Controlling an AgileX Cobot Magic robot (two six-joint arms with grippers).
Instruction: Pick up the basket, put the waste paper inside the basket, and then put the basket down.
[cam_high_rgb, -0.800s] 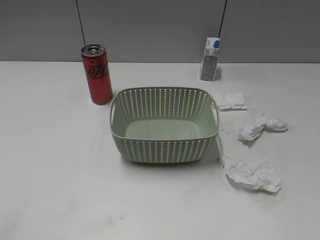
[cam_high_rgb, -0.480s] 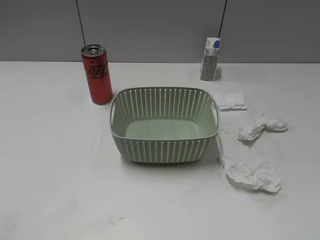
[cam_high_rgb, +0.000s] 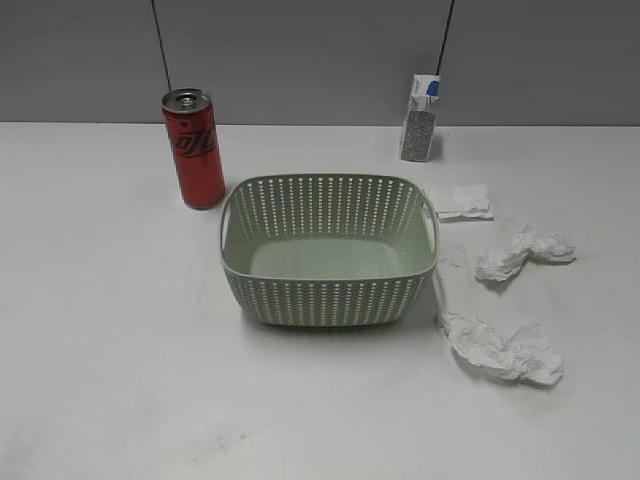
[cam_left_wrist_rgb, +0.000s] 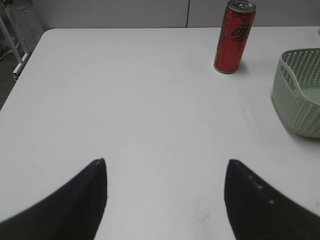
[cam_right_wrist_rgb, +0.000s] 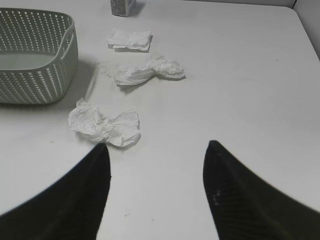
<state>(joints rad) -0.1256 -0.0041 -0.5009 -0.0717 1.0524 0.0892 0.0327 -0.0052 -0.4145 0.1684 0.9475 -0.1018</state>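
The sage-green basket (cam_high_rgb: 328, 250) stands empty in the middle of the white table; it also shows in the left wrist view (cam_left_wrist_rgb: 299, 90) and the right wrist view (cam_right_wrist_rgb: 35, 55). Three pieces of waste paper lie to its right: a flat folded one (cam_high_rgb: 460, 201) (cam_right_wrist_rgb: 130, 39), a crumpled one (cam_high_rgb: 522, 253) (cam_right_wrist_rgb: 145, 71), and a crumpled one nearest the front (cam_high_rgb: 503, 349) (cam_right_wrist_rgb: 105, 124). My left gripper (cam_left_wrist_rgb: 165, 161) is open over bare table, left of the basket. My right gripper (cam_right_wrist_rgb: 156, 145) is open, high over the table, well short of the nearest paper. Neither gripper shows in the exterior view.
A red drink can (cam_high_rgb: 194, 148) (cam_left_wrist_rgb: 234, 36) stands behind the basket's left corner. A small white-and-blue carton (cam_high_rgb: 420, 118) (cam_right_wrist_rgb: 122, 7) stands at the back right. The table's left edge (cam_left_wrist_rgb: 20, 80) shows in the left wrist view.
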